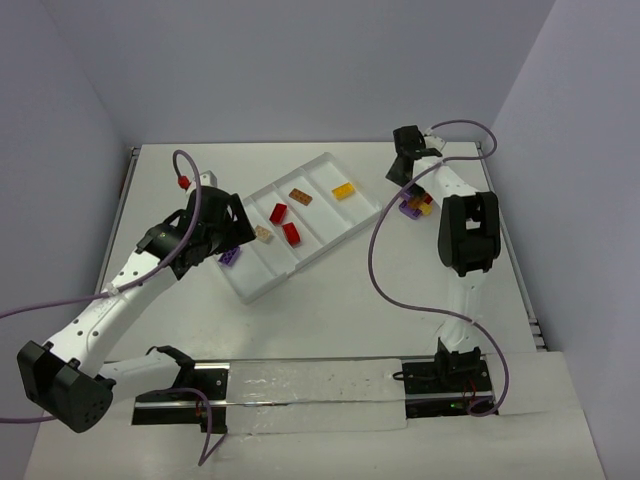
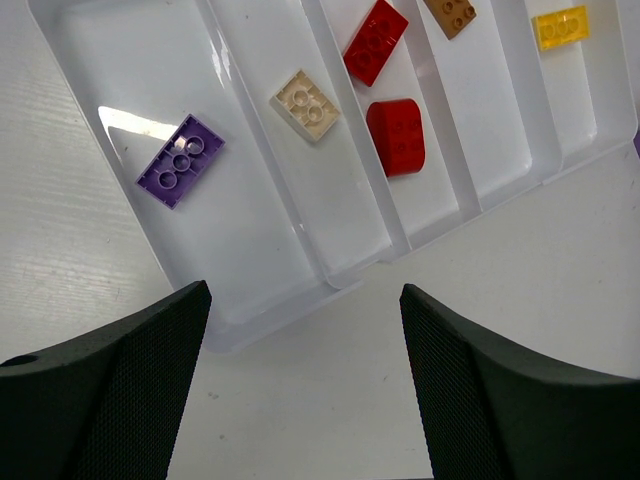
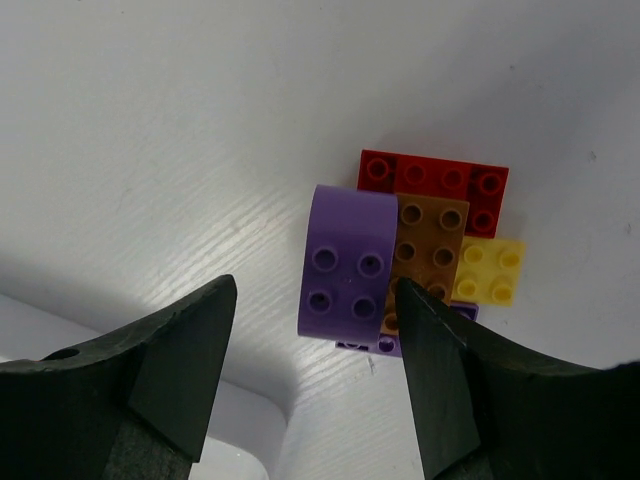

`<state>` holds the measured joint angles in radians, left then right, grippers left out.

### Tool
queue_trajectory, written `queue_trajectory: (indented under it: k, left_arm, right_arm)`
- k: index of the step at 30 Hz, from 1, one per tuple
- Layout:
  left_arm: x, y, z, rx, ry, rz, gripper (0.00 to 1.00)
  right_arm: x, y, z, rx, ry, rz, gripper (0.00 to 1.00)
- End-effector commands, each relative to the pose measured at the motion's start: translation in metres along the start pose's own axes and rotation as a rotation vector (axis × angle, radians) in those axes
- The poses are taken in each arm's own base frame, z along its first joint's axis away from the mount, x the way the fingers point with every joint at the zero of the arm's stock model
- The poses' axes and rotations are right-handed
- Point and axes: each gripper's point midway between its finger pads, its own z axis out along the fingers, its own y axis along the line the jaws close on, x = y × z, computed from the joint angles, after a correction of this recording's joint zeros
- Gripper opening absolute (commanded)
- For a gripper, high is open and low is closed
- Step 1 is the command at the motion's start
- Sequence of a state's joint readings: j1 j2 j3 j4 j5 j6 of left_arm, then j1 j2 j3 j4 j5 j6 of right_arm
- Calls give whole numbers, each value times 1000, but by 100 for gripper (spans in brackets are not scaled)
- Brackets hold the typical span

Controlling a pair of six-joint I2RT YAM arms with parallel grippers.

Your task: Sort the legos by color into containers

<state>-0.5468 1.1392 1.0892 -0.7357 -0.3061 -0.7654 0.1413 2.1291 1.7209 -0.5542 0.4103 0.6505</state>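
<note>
My right gripper (image 3: 313, 300) hangs over the small heap of legos (image 1: 416, 205) toward the far right corner of the table (image 1: 330, 320). Its fingers are spread on both sides of the rounded purple brick (image 3: 345, 262) and do not pinch it yet: I see bare table between one finger and the brick, while the other finger stands just beside the brown-orange brick (image 3: 432, 245), perhaps touching it. This is my first worry. The brown-orange brick lies against the purple one, so when I close, that finger can catch it and drag it along, or push it into the red brick (image 3: 435, 180) and the yellow brick (image 3: 488, 272) and scatter the heap. Under the rounded brick a second purple piece (image 3: 365, 345) shows; I cannot tell if the two are clicked together, and if they are, the load is heavier and can slip out along the curved sides. My left gripper (image 2: 303, 300) is empty, fingers wide apart, above the near corner of the white tray (image 2: 255, 270), close to the compartment with the flat purple brick (image 2: 181, 160). I judge that my brick belongs there, so the two arms can meet over this end of the tray, and a release too early can put it beside the tan brick (image 2: 308, 103) or the two red bricks (image 2: 397, 135).
</note>
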Motion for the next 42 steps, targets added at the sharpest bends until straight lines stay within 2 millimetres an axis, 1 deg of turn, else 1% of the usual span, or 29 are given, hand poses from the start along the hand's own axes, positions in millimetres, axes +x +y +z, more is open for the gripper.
queue_trajectory:
  k: [1, 4, 6, 8, 9, 10, 12, 14, 16, 19, 21, 23, 26, 28, 29, 30, 33, 34, 35, 36, 37, 38, 40, 42]
  left_arm:
    - [-21, -14, -7, 52, -56, -14, 85]
    - [-19, -12, -7, 47, -54, -15, 84]
    - [-18, -11, -7, 39, -49, -14, 84]
    - [-18, -10, -7, 34, -48, -13, 85]
    - [-18, -9, -7, 32, -49, -13, 85]
    - [-18, -9, -7, 31, -50, -13, 84]
    - [-18, -9, -7, 34, -52, -15, 84]
    - [-19, -11, -7, 39, -52, -18, 84]
    - [-19, -12, -6, 43, -48, -20, 84]
    - [-17, -13, -4, 45, -42, -20, 84]
    - [-17, -14, -4, 49, -42, -22, 84]
    - [-17, -16, -3, 54, -41, -24, 84]
    - [-17, -18, -1, 63, -41, -30, 84]
    - [-15, -25, 2, 85, -32, -36, 84]
    - [-16, -26, 2, 91, -35, -41, 84]
    - [-15, -29, 4, 98, -26, -43, 84]
    - [-15, -35, 8, 104, -18, -43, 84]
    - [-14, -37, 9, 104, -16, -41, 84]
    - [-15, -37, 9, 103, -17, -40, 84]
    - [-16, -38, 9, 103, -20, -42, 84]
    - [-14, -39, 11, 100, -16, -40, 84]
    - [-15, -40, 11, 101, -17, -45, 84]
    - [-14, -44, 13, 108, -15, -49, 84]
    - [-12, -47, 14, 113, -6, -52, 84]
  right_arm:
    - [-5, -2, 9, 9, -2, -11, 71]
    - [-1, -3, 11, 2, 4, -6, 68]
    - [-2, 0, 11, -5, 4, -3, 65]
    - [-1, 0, 12, -3, 5, -3, 52]
    - [-1, -1, 12, -6, 5, 0, 41]
    - [-1, 0, 10, -11, 2, 2, 33]
    - [-2, 0, 6, -21, -3, 6, 22]
    - [-7, -2, -5, -40, -26, 18, 10]
    - [-9, -5, -14, -55, -40, 13, 6]
    - [-6, -16, -29, -65, -52, 12, 5]
    - [-2, -22, -35, -70, -52, 13, 5]
    - [12, -33, -47, -94, -45, 15, 5]
    - [34, -41, -62, -135, -16, -2, 5]
    - [62, -48, -84, -179, 6, -30, 5]
    - [65, -47, -87, -190, 10, -31, 5]
    - [85, -48, -103, -216, 20, -64, 5]
    - [123, -44, -140, -294, 30, -131, 5]
    - [133, -49, -148, -305, 35, -147, 5]
    - [142, -47, -154, -323, 40, -160, 5]
    - [159, -39, -166, -370, 67, -184, 5]
    - [170, -41, -171, -389, 87, -193, 5]
    - [179, -36, -179, -419, 103, -194, 5]
    - [194, -31, -187, -452, 127, -187, 6]
    - [211, -18, -198, -501, 147, -219, 6]
